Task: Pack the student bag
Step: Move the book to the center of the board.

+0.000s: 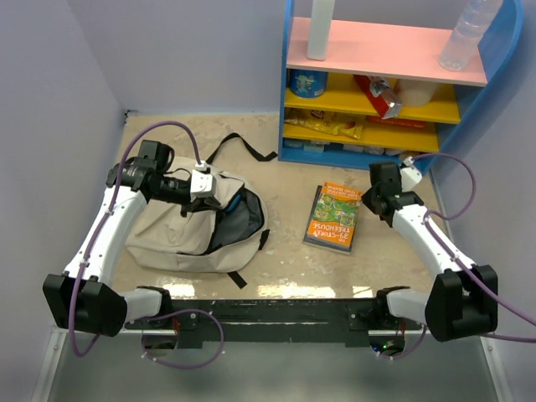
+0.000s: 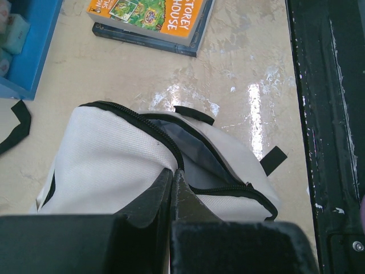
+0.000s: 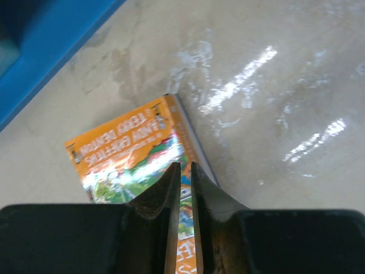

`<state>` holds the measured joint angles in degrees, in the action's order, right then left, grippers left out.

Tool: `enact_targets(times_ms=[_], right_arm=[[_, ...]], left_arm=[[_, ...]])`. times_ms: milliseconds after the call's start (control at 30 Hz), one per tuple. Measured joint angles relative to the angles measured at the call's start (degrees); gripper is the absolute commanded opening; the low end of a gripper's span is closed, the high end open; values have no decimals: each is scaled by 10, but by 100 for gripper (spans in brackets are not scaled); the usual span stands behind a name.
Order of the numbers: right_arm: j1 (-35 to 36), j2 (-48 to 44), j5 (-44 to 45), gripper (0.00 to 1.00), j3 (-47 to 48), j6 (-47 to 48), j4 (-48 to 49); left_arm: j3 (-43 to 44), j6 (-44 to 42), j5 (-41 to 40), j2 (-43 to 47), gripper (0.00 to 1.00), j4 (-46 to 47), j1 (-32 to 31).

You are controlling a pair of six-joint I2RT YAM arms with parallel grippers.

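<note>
Nearest, left gripper (image 2: 173, 170) is clamped on student bag (image 2: 108, 165) at its zipper; right gripper (image 3: 183, 165) is closed, empty, above book (image 3: 125, 154) lettered "STOREY".

Top view: bright, even light from overhead. We note only soft, short shadows beside the student bag (image 1: 188, 230). The table (image 1: 285, 268) is glossy, with white glare streaks in both wrist views. The right wrist view is soft overall, and glare washes out part of the book (image 3: 131, 154) cover. The left wrist view is sharper; we can read the canvas weave. The left gripper (image 2: 172, 171) and right gripper (image 3: 182, 166) show as dark masses with little detail.
</note>
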<state>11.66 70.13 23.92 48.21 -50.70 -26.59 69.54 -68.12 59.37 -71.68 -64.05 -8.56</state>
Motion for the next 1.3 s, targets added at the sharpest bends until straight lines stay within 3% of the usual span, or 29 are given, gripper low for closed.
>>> enact_targets(times_ms=[167,467,633,800,1067,1300], right_arm=[[-58,23,-17,0,-17,-21,-34],[-64,43,-81,0,-93,-56,-34],[-64,64,-138,0,-128,-84,25],[-41,66,-176,0,-146,-121,87],[57,141,-216,0,-115,-195,171],[70,118,-183,0,-91,-187,110]], left_arm=[[0,0,0,0,0,0,0],[0,-1,0,0,0,0,0],[0,-1,0,0,0,0,0],[0,0,0,0,0,0,0],[0,0,0,0,0,1,0],[0,0,0,0,0,1,0]])
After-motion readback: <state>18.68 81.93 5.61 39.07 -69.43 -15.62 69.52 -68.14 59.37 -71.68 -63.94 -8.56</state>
